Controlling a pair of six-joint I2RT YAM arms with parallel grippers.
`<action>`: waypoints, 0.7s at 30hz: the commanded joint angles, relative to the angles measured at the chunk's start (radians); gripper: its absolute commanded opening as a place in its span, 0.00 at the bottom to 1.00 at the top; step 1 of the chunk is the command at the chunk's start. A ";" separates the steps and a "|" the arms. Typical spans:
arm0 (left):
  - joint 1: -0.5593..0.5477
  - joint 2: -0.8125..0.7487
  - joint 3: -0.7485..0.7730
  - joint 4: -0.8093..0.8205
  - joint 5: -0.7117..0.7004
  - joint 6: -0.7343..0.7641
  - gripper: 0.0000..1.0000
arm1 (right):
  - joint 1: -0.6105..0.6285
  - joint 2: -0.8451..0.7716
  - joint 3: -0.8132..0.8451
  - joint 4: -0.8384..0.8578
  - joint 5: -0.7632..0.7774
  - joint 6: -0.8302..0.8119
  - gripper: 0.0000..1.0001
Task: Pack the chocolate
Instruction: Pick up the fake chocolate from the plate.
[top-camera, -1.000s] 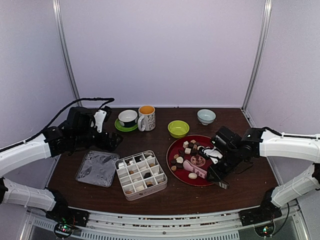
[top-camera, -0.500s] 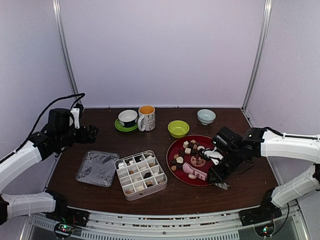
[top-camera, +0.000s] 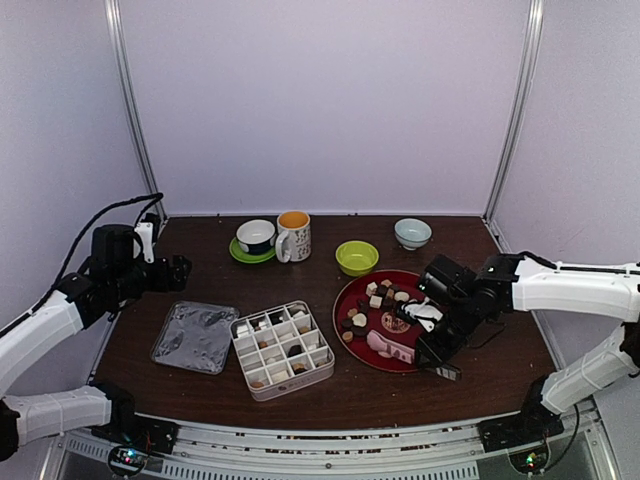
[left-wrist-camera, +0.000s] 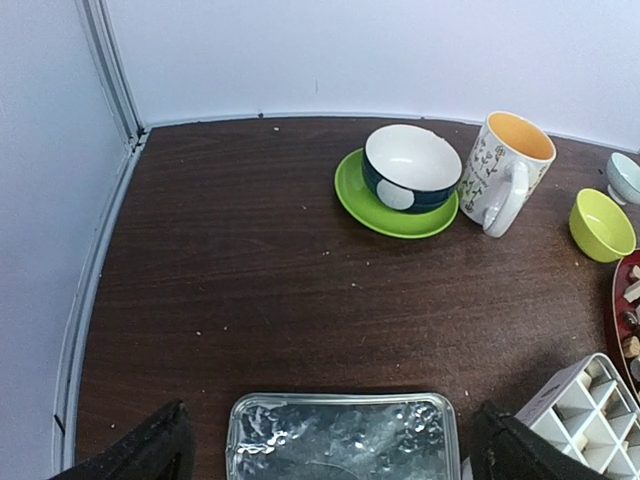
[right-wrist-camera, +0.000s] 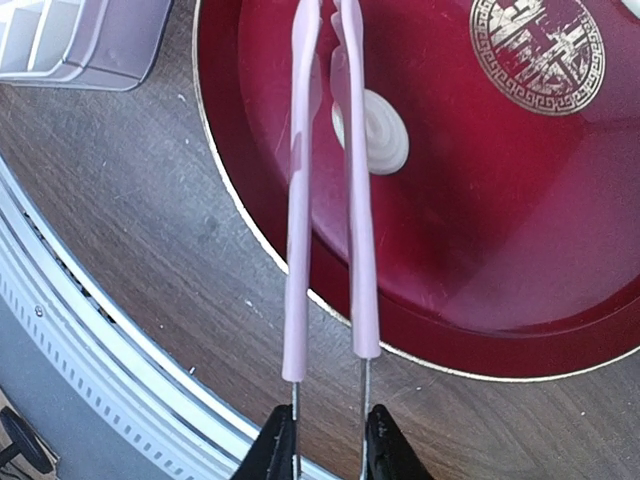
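The chocolate (top-camera: 372, 298) lies as small brown, tan and cream pieces on a red plate (top-camera: 338, 312). Several more pieces sit in the cells of a white divided box (top-camera: 282, 348). My right gripper (top-camera: 436, 350) is shut on the wire handle of the pink tongs (top-camera: 390, 345), which reach over the plate's near part. In the right wrist view my gripper (right-wrist-camera: 330, 445) pinches the tongs (right-wrist-camera: 298, 220), and a cream round piece (right-wrist-camera: 385, 132) lies partly under their right arm on the plate (right-wrist-camera: 500, 230). My left gripper (top-camera: 175, 272) hangs open at the far left, above the clear lid (left-wrist-camera: 340, 440).
A dark cup (top-camera: 256, 238) on a green saucer, a flowered mug (top-camera: 294, 235), a green bowl (top-camera: 357, 257) and a pale bowl (top-camera: 412, 232) stand along the back. The clear lid (top-camera: 195, 336) lies left of the box. The table's metal front rail (right-wrist-camera: 90, 330) runs close to the plate.
My left arm has pulled back from near the lid toward the table's left edge, its gripper still open. The right gripper and the tongs have barely shifted.
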 joint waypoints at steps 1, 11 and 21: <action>0.010 0.013 0.005 0.035 -0.028 -0.004 0.98 | 0.006 0.014 0.046 -0.003 0.054 -0.020 0.24; 0.018 0.054 0.016 0.056 0.006 0.018 0.98 | 0.006 0.034 0.077 -0.026 0.104 -0.044 0.25; 0.019 0.061 -0.016 0.133 0.037 0.144 0.98 | 0.008 0.050 0.111 -0.080 0.186 -0.076 0.25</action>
